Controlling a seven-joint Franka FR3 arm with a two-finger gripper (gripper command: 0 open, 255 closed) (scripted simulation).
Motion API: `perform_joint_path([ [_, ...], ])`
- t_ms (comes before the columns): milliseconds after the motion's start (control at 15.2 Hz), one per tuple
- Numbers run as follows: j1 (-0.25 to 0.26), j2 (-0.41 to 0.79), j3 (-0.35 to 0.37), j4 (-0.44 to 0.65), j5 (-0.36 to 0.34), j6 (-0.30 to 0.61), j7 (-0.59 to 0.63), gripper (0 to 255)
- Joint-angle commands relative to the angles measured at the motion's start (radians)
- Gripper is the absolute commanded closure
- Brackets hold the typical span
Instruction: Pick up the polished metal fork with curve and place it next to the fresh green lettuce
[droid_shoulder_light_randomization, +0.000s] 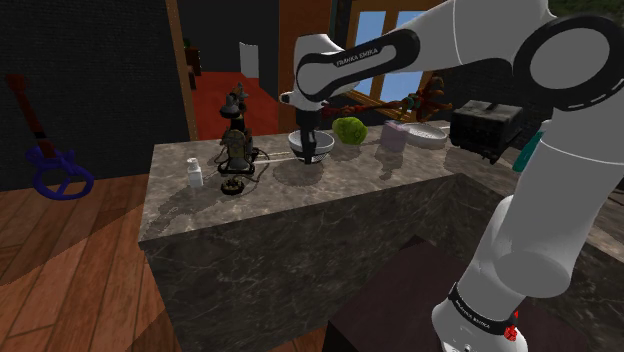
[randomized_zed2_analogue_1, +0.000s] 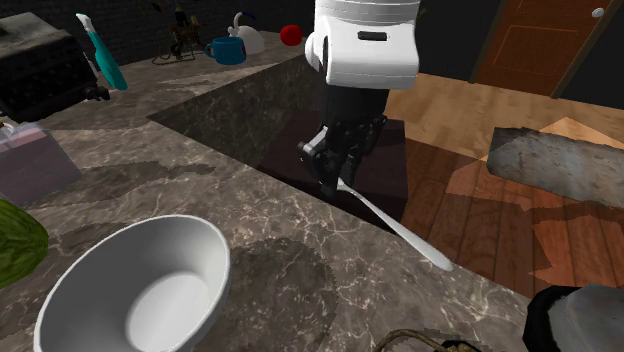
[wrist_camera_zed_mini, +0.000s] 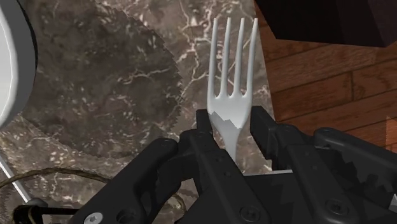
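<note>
My black gripper (wrist_camera_zed_mini: 230, 124) is open around the neck of a pale metal fork (wrist_camera_zed_mini: 232, 70), whose tines point away from the hand over the dark marble counter (wrist_camera_zed_mini: 114, 76) near its edge. In the second exterior view the gripper (randomized_zed2_analogue_1: 335, 168) is at the fork (randomized_zed2_analogue_1: 400, 232), which lies slanting on the counter. In the shoulder view the gripper (droid_shoulder_light_randomization: 308, 148) hangs in front of a white bowl (droid_shoulder_light_randomization: 318, 146), and the green lettuce (droid_shoulder_light_randomization: 349, 131) sits just behind that bowl. In the second exterior view the lettuce (randomized_zed2_analogue_1: 14, 245) lies at the left edge beside the bowl (randomized_zed2_analogue_1: 140, 290).
A dark ornate stand with wire (droid_shoulder_light_randomization: 235, 150) and a small white shaker (droid_shoulder_light_randomization: 195, 173) stand towards the shoulder view's left. A lilac box (droid_shoulder_light_randomization: 396, 135), a black toaster (droid_shoulder_light_randomization: 485, 125) and a blue mug (randomized_zed2_analogue_1: 228, 50) sit further along. The counter drops to wooden floor (randomized_zed2_analogue_1: 470, 110).
</note>
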Motion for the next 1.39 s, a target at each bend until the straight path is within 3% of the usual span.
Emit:
perform_joint_path([
  [0, -0.001, -0.007, -0.001, 0.019, 0.0, -0.026, -0.003, 255],
  [924, 0.0, -0.027, 0.0, 0.173, 0.001, -0.199, -0.009, 255],
  [1320, -0.071, 0.049, -0.066, 0.266, 0.01, -0.211, -0.148, 255],
])
